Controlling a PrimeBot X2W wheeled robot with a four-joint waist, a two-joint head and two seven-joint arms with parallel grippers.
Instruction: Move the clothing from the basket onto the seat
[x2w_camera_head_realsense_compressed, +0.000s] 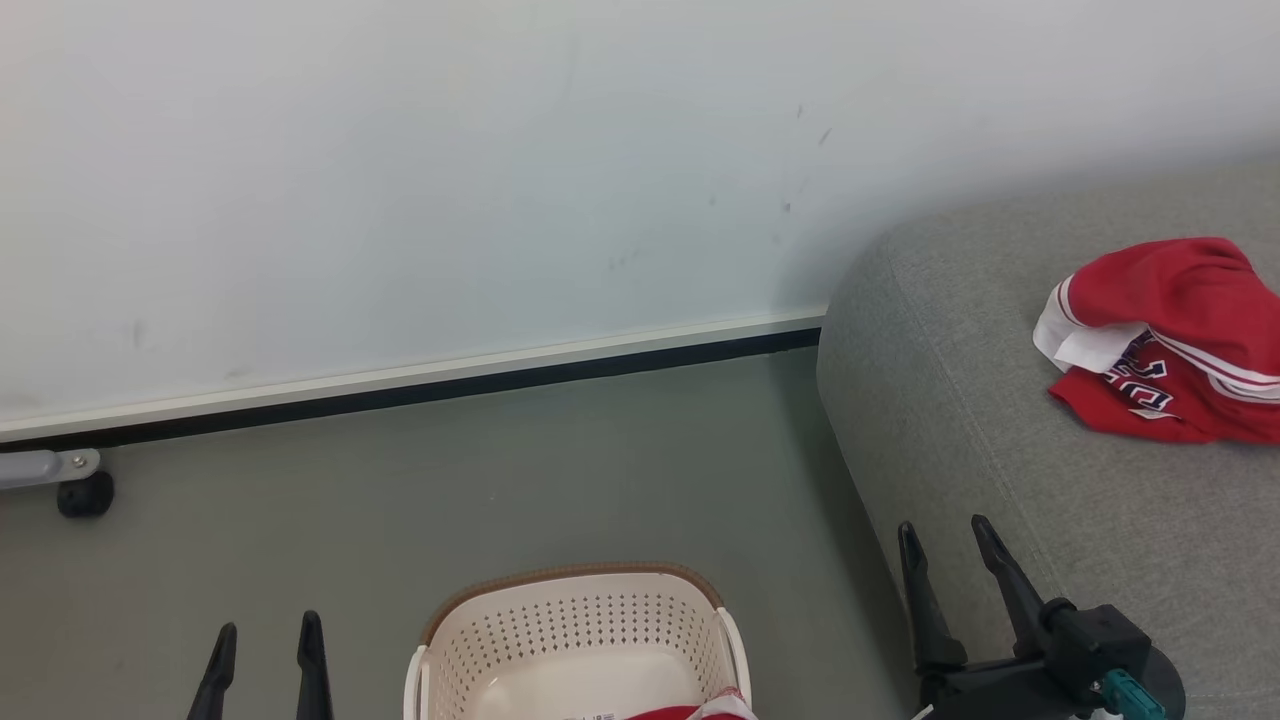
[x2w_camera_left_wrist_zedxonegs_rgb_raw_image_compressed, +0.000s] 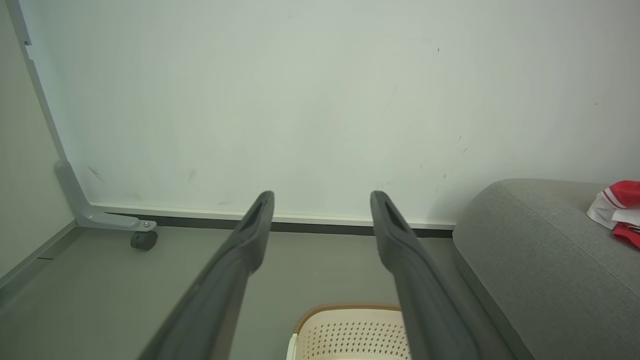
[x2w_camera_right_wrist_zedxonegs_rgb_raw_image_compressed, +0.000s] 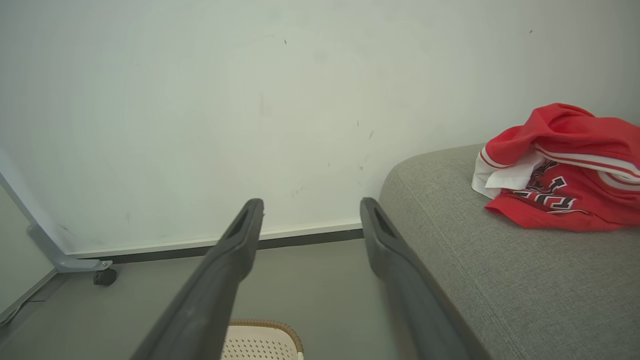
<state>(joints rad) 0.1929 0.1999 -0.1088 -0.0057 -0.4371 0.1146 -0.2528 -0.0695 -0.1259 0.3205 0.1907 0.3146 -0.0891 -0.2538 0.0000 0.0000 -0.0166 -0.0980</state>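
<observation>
A crumpled red garment (x2w_camera_head_realsense_compressed: 1170, 335) with white trim and dark lettering lies on the grey seat (x2w_camera_head_realsense_compressed: 980, 420) at the right; the same garment (x2w_camera_right_wrist_zedxonegs_rgb_raw_image_compressed: 565, 170) fills the right of the right wrist view. The cream basket (x2w_camera_head_realsense_compressed: 575, 625) with a brown rim stands on the floor at the bottom centre, and a scrap of red clothing (x2w_camera_head_realsense_compressed: 690, 711) peeks from its near edge. My left gripper (x2w_camera_head_realsense_compressed: 268, 632) is open, left of the basket. My right gripper (x2w_camera_head_realsense_compressed: 945, 538) is open over the seat's front edge, holding nothing. The basket (x2w_camera_left_wrist_zedxonegs_rgb_raw_image_compressed: 350, 330) shows between the left fingers (x2w_camera_left_wrist_zedxonegs_rgb_raw_image_compressed: 240, 260) only in the left wrist view.
A pale wall with a white and black baseboard (x2w_camera_head_realsense_compressed: 420, 385) runs behind. A grey metal leg with a black caster (x2w_camera_head_realsense_compressed: 85, 493) stands at the far left on the grey floor (x2w_camera_head_realsense_compressed: 450, 480).
</observation>
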